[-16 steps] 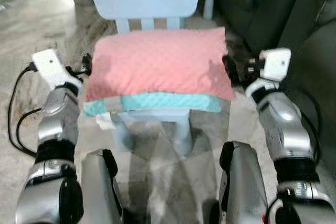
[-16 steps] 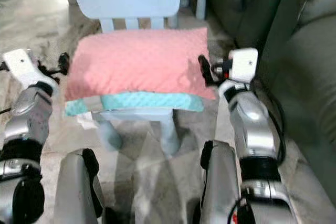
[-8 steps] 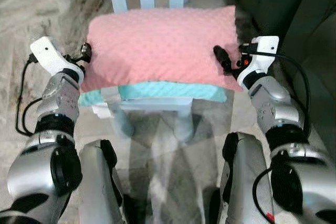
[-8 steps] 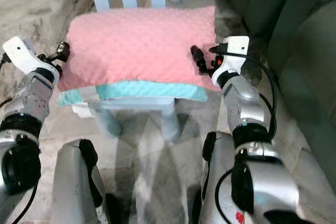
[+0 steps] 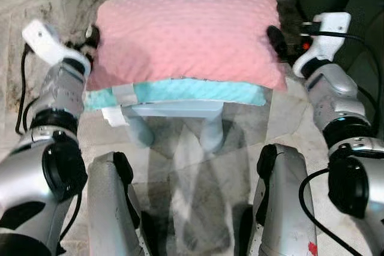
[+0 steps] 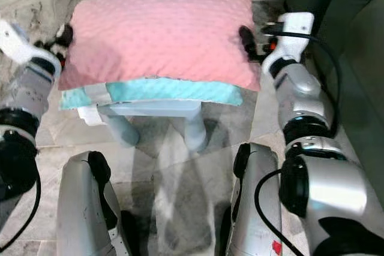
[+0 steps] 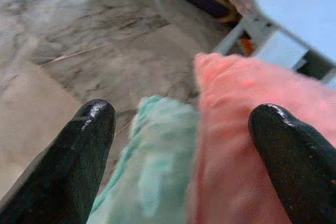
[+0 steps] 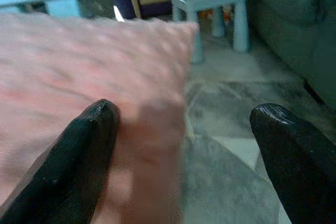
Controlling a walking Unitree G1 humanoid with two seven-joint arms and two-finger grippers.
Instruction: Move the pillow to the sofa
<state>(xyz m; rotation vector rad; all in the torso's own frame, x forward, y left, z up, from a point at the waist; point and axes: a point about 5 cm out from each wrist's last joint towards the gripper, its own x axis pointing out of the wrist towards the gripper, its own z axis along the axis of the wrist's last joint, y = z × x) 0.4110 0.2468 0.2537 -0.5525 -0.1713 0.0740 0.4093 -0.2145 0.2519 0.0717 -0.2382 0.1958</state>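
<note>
Left wrist view: left gripper (image 7: 181, 145) wide around the pillow's (image 5: 186, 34) end; right gripper (image 8: 184, 145) wide at its opposite end.

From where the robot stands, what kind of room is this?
Probably a home living room with a child's corner: a dark sofa on the right, a marble-look tiled floor, and a small pale blue chair bearing a pink pillow.

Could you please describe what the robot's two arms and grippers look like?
Both arms are shiny silver metal with black joint bands. Each wrist carries a white boxy module trailing black cables. The left gripper and right gripper each have two long, glossy black fingers with rounded tips.
</note>
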